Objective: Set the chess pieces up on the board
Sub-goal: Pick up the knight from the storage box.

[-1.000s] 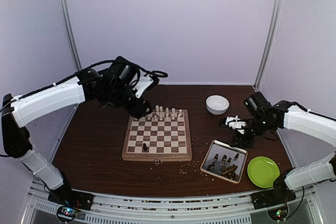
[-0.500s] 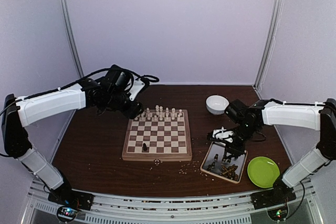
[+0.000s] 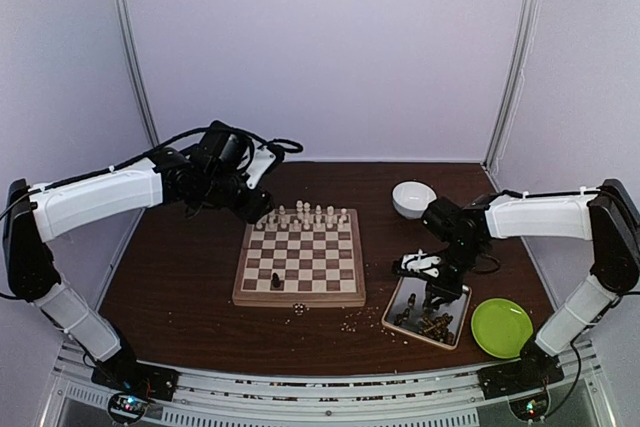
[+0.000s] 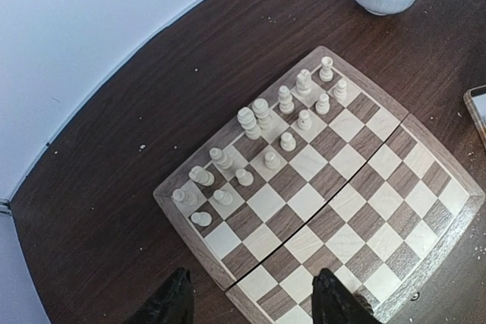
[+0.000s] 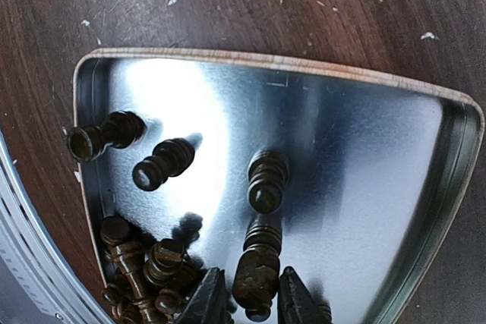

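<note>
Our left gripper (image 4: 254, 305) hangs open and empty by the far left corner of the board (image 4: 163, 201), which lies mid-table. Cream pieces (image 4: 262, 115) stand in two rows along its far edge, and we see a lone dark piece (image 3: 277, 279) near its front left. Right of the board, dark chessmen (image 5: 163, 163) lie in the metal tray (image 5: 304, 134). Our right gripper (image 5: 252, 301) reaches into it, fingers close on either side of one upright chessman (image 5: 256, 275); we cannot tell whether they clamp it.

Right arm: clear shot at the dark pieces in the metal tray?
Probably yes: right gripper hangs right over the tray, jaws either side of one dark piece, nothing blocking.
</note>
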Robot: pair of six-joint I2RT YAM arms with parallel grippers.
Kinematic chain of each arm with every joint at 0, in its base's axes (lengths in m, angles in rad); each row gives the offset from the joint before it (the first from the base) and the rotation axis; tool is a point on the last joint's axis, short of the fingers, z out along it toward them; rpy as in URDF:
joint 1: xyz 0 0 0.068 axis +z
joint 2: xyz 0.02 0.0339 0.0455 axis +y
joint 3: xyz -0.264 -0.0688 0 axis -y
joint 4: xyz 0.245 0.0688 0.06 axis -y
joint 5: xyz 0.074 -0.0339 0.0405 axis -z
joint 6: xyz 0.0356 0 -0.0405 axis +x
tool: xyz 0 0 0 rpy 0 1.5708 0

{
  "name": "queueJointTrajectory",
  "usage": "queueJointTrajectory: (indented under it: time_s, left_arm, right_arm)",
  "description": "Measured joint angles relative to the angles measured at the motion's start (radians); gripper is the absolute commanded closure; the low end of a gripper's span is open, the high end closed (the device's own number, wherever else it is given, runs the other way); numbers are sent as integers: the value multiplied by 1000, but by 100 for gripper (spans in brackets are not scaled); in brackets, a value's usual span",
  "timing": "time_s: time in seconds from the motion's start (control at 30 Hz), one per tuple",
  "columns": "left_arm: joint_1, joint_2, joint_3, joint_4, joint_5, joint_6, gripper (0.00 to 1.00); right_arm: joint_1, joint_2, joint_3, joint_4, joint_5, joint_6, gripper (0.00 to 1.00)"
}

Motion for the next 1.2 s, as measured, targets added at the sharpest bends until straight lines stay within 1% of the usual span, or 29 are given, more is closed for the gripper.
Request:
queueJointTrajectory:
  time_s: [0.1, 0.27, 0.33, 0.73, 0.97, 1.2]
  left_arm:
    - [0, 6, 6, -2, 0, 0, 45]
    - [0, 10, 9, -5, 1, 0, 45]
    - [0, 10, 9, -5, 2, 0, 45]
    - [0, 24, 13, -18, 24, 0, 45]
    - [0, 28, 15, -20, 35, 0, 45]
    - [0, 31, 21, -21, 41, 0, 46]
  right_arm:
    - [0, 2, 8, 2, 2, 5, 85]
    - [0, 3, 12, 5, 4, 12, 97]
    - [0, 5, 13, 5, 4, 10, 100]
    - [-8, 5, 21, 26, 45, 24, 100]
    - [-33, -3, 33, 32, 68, 33, 100]
    - [-40, -46, 95, 13, 61, 32, 100]
